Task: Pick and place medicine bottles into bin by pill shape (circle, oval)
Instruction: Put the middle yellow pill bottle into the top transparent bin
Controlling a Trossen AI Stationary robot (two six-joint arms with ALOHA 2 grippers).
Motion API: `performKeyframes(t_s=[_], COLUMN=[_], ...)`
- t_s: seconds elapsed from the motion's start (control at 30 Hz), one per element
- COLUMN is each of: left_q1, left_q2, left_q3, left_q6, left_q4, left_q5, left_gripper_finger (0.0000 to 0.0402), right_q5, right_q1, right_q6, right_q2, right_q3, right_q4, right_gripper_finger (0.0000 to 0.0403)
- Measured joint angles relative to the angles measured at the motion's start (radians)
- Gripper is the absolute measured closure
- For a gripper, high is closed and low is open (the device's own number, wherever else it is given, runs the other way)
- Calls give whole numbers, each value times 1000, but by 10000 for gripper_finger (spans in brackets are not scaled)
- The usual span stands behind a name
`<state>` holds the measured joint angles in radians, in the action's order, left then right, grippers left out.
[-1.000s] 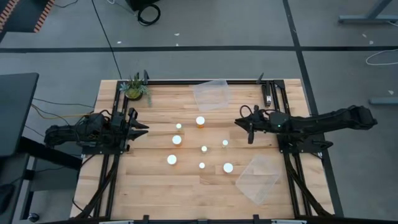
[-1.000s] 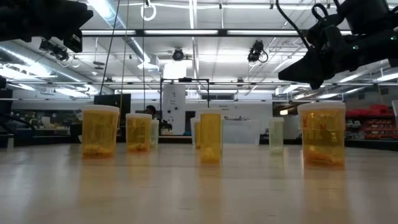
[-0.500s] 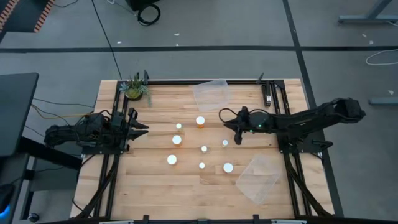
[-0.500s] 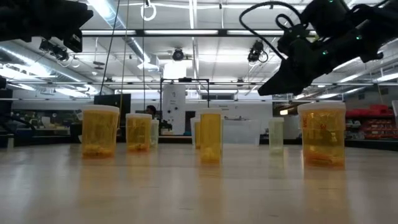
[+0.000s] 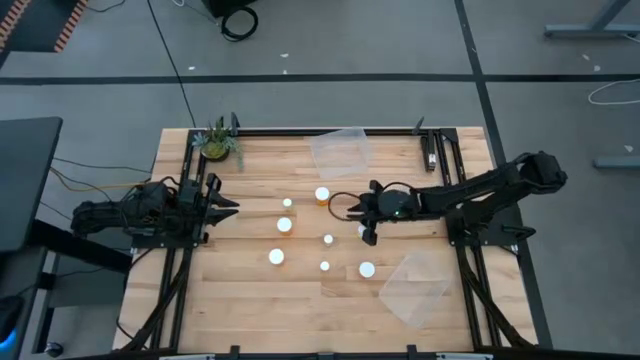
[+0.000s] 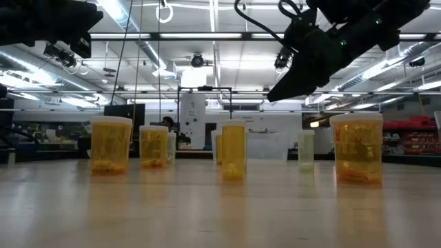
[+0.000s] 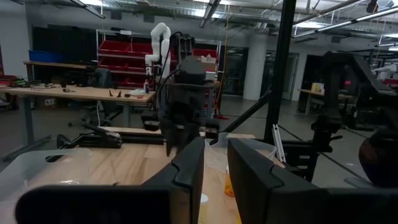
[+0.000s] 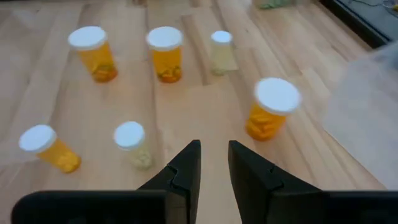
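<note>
Several orange medicine bottles with white caps stand upright on the wooden table (image 5: 240,290); from above they are white dots, such as bottle (image 5: 322,195) and bottle (image 5: 367,269). My right gripper (image 5: 368,235) hangs above the middle of the group, tipped downward, its fingers a little apart around nothing (image 8: 214,155). In its wrist view the nearest bottles are a wide one (image 8: 270,109) and a pale narrow one (image 8: 132,144). My left gripper (image 5: 228,206) waits at the table's left edge, raised, with a narrow gap between its fingers (image 7: 216,162).
One clear plastic bin (image 5: 340,150) sits at the far edge and another (image 5: 415,287) lies at the near right. A small potted plant (image 5: 217,140) stands at the far left corner. Bare wood lies along the near edge.
My right gripper has swung from the table's right side toward the left, out over the bottles at the middle, and has tipped further downward. The bottles have stayed where they were.
</note>
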<state>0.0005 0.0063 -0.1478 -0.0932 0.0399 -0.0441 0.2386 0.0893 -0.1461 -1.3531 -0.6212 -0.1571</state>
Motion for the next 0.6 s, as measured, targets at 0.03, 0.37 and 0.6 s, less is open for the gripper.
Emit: performKeyframes(t_s=[0.03,0.37,0.6], left_q1=[0,0,0], left_q2=[0,0,0], left_q3=[0,0,0], left_q6=[0,0,0], left_q4=[0,0,0], left_q5=[0,0,0], left_gripper_finger=[318,322,319], right_q5=[0,0,0], right_q1=[10,81,110], right_q6=[5,42,46], right_q2=[-12,-96,-101], right_q3=[-10,-89,-145], right_q4=[2,20,88], right_gripper_finger=[308,273,255])
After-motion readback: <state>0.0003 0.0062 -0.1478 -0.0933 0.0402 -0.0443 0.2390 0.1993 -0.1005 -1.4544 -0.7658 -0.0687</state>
